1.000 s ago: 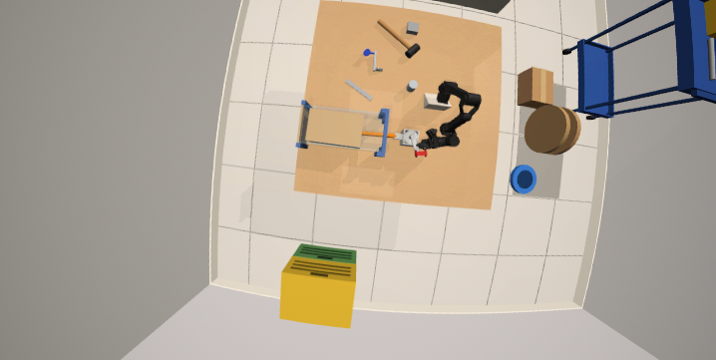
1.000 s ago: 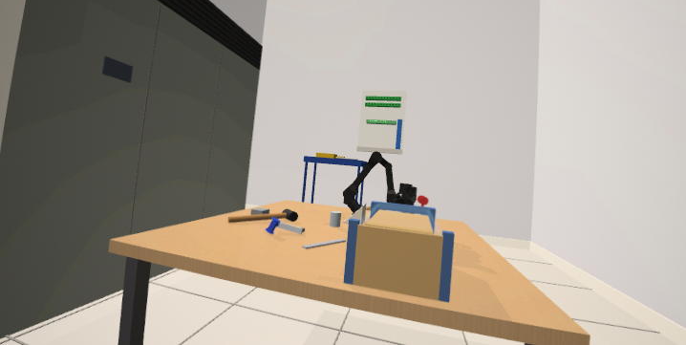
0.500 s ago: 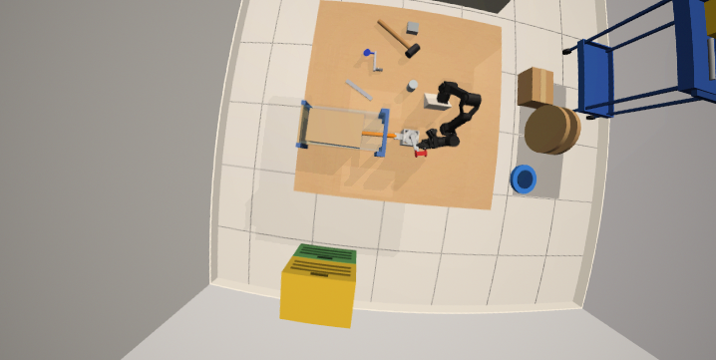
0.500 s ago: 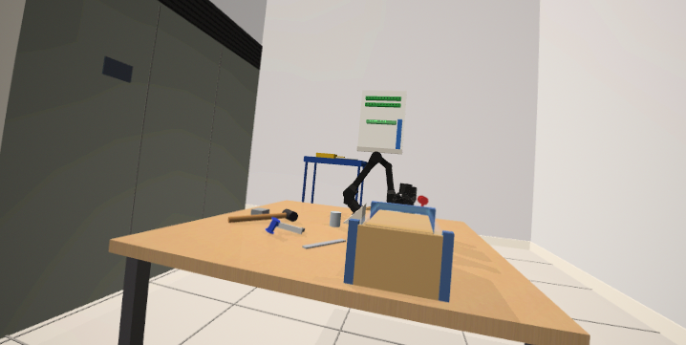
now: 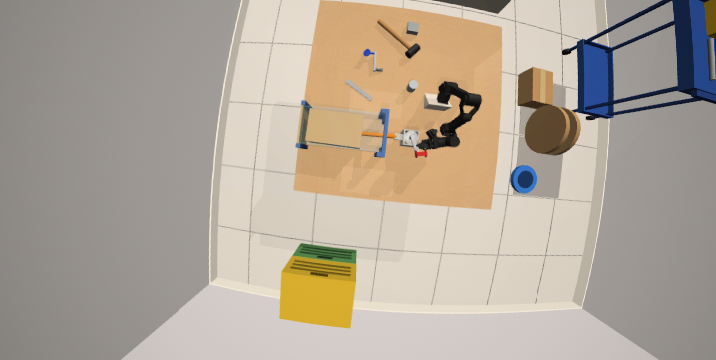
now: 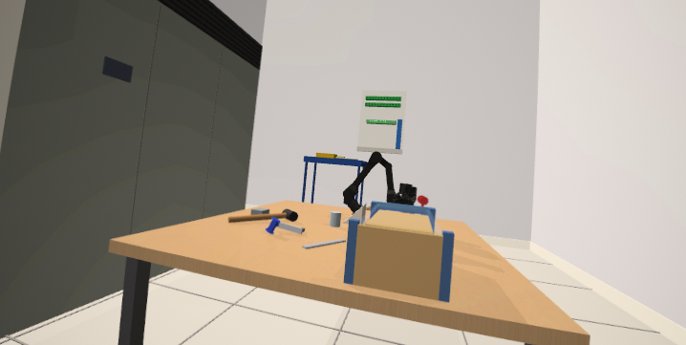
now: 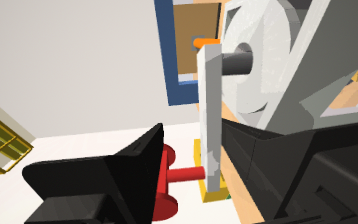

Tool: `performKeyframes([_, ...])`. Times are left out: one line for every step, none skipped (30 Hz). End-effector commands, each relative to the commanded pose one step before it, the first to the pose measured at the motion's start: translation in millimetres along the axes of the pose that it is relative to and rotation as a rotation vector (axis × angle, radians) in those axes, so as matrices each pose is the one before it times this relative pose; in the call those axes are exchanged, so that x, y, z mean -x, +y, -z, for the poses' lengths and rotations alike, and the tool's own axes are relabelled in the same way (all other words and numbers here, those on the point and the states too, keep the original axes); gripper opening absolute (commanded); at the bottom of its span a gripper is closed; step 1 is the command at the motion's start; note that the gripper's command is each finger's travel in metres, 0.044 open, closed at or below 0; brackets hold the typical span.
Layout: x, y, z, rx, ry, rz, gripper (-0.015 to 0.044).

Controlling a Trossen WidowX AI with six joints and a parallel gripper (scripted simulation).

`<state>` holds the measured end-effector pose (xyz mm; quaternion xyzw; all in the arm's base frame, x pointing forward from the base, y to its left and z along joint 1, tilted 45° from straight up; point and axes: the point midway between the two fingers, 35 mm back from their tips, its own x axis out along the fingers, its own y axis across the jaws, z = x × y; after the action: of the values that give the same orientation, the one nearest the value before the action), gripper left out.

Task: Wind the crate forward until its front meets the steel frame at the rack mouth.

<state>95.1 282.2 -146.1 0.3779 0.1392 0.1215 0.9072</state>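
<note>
The grey hand winch (image 5: 409, 136) (image 7: 252, 55) stands on the bench just outside the cubby mouth. Its handle is seated in it: a grey crank arm (image 7: 209, 110) ends in a red grip (image 5: 420, 153) (image 6: 422, 200) (image 7: 166, 175). My gripper (image 5: 423, 146) (image 7: 188, 124) is open, its fingers straddling the crank arm and the grip's shaft. The tan crate (image 5: 330, 129) (image 6: 397, 259) sits flat inside the clear-panelled cubby. An orange strap (image 5: 378, 134) (image 7: 206, 42) runs from the crate to the winch. The crate's front stands a little short of the blue front frame (image 5: 387, 117).
On the bench lie a second crank with a blue grip (image 5: 373, 60) (image 6: 276, 225), a hammer (image 5: 398, 38) (image 6: 261, 216), a grey block (image 5: 412, 27), a grey cylinder (image 5: 412, 85) (image 6: 334, 218), a flat bar (image 5: 358, 90) (image 6: 323, 244) and a white block (image 5: 434, 101).
</note>
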Motion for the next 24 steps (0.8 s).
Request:
performKeyframes([0.16, 0.39, -0.15, -0.0011, -0.00127, -0.00073, 0.024])
performKeyframes([0.0, 0.0, 0.0, 0.0, 0.0, 0.0, 0.024])
performKeyframes([-0.15, -0.18, -0.71, 0.0011, 0.00126, 0.00073, 0.024])
performKeyframes([0.02, 0.44, -1.83, 0.0001, -0.00004, 0.0, 0.024])
performKeyframes([0.02, 0.29, -1.2, 0.0001, -0.00003, -0.00001, 0.024])
performKeyframes([0.0, 0.0, 0.0, 0.0, 0.0, 0.0, 0.024])
performKeyframes([0.0, 0.0, 0.0, 0.0, 0.0, 0.0, 0.024])
performKeyframes([0.0, 0.0, 0.0, 0.0, 0.0, 0.0, 0.024])
performKeyframes([0.0, 0.0, 0.0, 0.0, 0.0, 0.0, 0.024])
performKeyframes([0.0, 0.0, 0.0, 0.0, 0.0, 0.0, 0.024])
performKeyframes([0.0, 0.0, 0.0, 0.0, 0.0, 0.0, 0.024])
performKeyframes([0.0, 0.0, 0.0, 0.0, 0.0, 0.0, 0.024])
performKeyframes([0.0, 0.0, 0.0, 0.0, 0.0, 0.0, 0.024])
performKeyframes([0.0, 0.0, 0.0, 0.0, 0.0, 0.0, 0.024])
performKeyframes([0.0, 0.0, 0.0, 0.0, 0.0, 0.0, 0.024])
performKeyframes([0.0, 0.0, 0.0, 0.0, 0.0, 0.0, 0.024])
performKeyframes([0.0, 0.0, 0.0, 0.0, 0.0, 0.0, 0.024])
performKeyframes([0.0, 0.0, 0.0, 0.0, 0.0, 0.0, 0.024])
performKeyframes([0.0, 0.0, 0.0, 0.0, 0.0, 0.0, 0.024])
performKeyframes([0.0, 0.0, 0.0, 0.0, 0.0, 0.0, 0.024])
performKeyframes([0.0, 0.0, 0.0, 0.0, 0.0, 0.0, 0.024])
performKeyframes([0.0, 0.0, 0.0, 0.0, 0.0, 0.0, 0.024])
performKeyframes([0.0, 0.0, 0.0, 0.0, 0.0, 0.0, 0.024])
performKeyframes([0.0, 0.0, 0.0, 0.0, 0.0, 0.0, 0.024])
